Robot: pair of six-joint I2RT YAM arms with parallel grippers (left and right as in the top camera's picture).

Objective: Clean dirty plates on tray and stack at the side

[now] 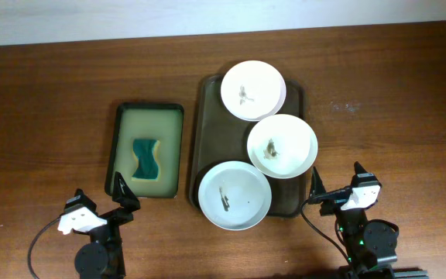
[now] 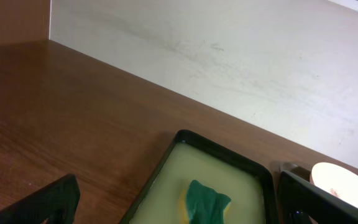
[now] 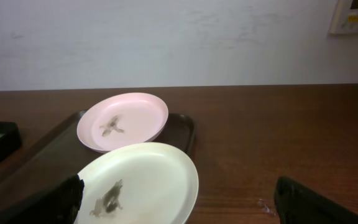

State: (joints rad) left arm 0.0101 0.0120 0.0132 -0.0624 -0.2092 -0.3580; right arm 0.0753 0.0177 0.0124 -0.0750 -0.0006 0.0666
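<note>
Both pincers sit at the near table edge, the left pincer [image 1: 99, 203] and the right pincer [image 1: 337, 190], each wide open and holding nothing. The three smeared plates [image 1: 282, 145] lie on the brown tray [image 1: 211, 132], ahead and to the left of the right pincer. The sponge [image 1: 149, 159] sits in the small tray [image 1: 130, 128], just ahead of the left one. The sponge probably comes first: descend straight over its narrow waist, close firmly, and lift clear of the rim before crossing to a plate.

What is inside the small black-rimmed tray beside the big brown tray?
In the small tray, one green sponge with a yellow edge lies near the middle. What is under the sponge is covered.
</note>
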